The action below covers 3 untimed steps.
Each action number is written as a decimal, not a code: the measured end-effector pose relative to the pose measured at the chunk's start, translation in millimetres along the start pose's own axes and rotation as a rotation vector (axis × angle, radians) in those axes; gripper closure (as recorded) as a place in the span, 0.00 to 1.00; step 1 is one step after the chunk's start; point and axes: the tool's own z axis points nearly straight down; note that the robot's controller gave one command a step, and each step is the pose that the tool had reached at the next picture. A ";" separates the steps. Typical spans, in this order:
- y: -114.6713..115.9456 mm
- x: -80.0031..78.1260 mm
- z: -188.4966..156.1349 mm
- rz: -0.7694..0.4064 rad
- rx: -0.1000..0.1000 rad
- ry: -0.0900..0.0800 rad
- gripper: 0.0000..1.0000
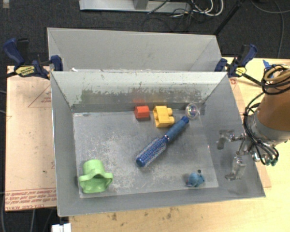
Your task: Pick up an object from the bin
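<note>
**While the claw hangs spread over the bin's right wall, nothing is in it**

Claw (226, 158) sits above the right sloped wall of the grey bin (135, 88), off the flat floor. The two metal fingers (234, 170) are well apart with no object between them. It is not over any item.

Positions from the claw, in view terms:
- small blue lump (195, 179): nearest item, just left and slightly toward the near edge, lying alone on the floor near the front right corner. No finger is around it.
- blue hairbrush (160, 146): further left, lying diagonally mid-floor, handle pointing up-right.
- clear ball (192, 111): up-left, at the back wall, beside the brush handle tip.
- yellow block (162, 116) and orange block (142, 112): further up-left along the back wall, just beside each other.
- green plastic piece (94, 177): far left, front left corner, well apart from everything.
</note>
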 end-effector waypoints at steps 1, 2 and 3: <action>84.7 -53.8 103.5 0.013 -0.003 -0.003 0.00; 130.7 -107.5 92.5 0.015 -0.001 -0.010 0.00; 193.5 -146.4 96.1 -0.211 0.001 -0.013 0.00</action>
